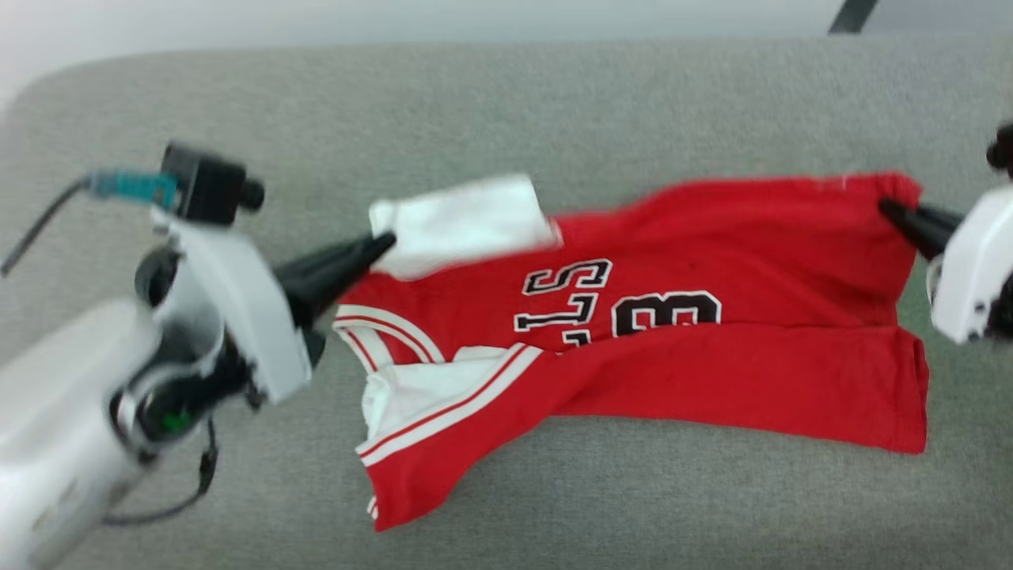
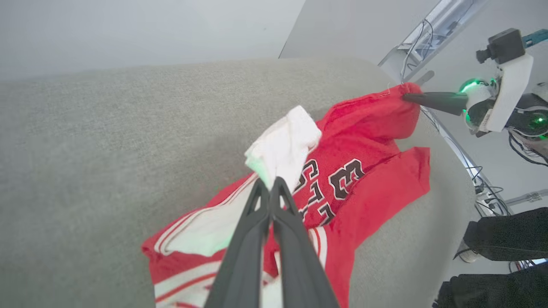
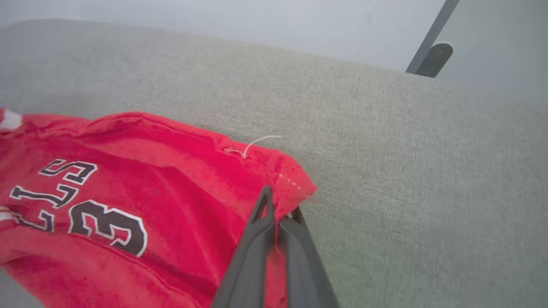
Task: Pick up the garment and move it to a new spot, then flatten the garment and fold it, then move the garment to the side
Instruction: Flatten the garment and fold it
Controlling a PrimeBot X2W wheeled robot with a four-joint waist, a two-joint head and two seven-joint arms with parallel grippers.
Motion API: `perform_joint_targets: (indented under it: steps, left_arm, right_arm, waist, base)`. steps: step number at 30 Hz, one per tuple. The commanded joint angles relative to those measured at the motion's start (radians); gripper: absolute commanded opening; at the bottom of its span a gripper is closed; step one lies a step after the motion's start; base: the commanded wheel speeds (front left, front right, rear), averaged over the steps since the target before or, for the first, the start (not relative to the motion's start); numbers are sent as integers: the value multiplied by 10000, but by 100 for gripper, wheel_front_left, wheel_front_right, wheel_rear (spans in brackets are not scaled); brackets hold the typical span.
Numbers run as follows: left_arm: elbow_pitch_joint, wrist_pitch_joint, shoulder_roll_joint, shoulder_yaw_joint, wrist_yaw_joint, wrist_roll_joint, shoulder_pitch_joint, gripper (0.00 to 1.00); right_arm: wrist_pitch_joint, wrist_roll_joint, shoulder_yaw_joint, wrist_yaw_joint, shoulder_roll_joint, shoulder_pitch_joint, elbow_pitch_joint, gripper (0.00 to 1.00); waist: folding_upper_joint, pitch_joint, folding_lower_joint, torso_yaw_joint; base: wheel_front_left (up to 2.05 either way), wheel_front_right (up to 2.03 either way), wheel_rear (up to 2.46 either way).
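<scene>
The garment (image 1: 712, 332), a red jersey with white panels, striped trim and black lettering, is spread lengthwise on the grey surface (image 1: 554, 103), its far edge lifted by both grippers. My left gripper (image 1: 386, 240) is shut on a white panel at the garment's left end; in the left wrist view the closed fingers (image 2: 270, 184) pinch that white cloth (image 2: 284, 143). My right gripper (image 1: 886, 207) is shut on the red far-right corner, and the right wrist view shows the fingers (image 3: 278, 205) pinching that corner of the garment (image 3: 128, 188). The left wrist view also catches the right gripper (image 2: 406, 96) on that corner.
The grey padded surface (image 3: 385, 149) extends well beyond the cloth on all sides. A dark metal post (image 3: 430, 42) stands past its far edge. Cables and a frame (image 2: 428, 30) are beyond the right edge in the left wrist view.
</scene>
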Motion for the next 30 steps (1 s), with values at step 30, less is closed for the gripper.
perform_joint_targets:
  steps: [30]
  left_arm:
    - [-439, -3298, 225, -1010, -33, -87, 3518, 0]
  right_arm:
    - [1155, -795, -2741, -11, 13, 4730, -2512, 0]
  waist:
    - [0, 166, 0, 517]
  base:
    - [0, 0, 0]
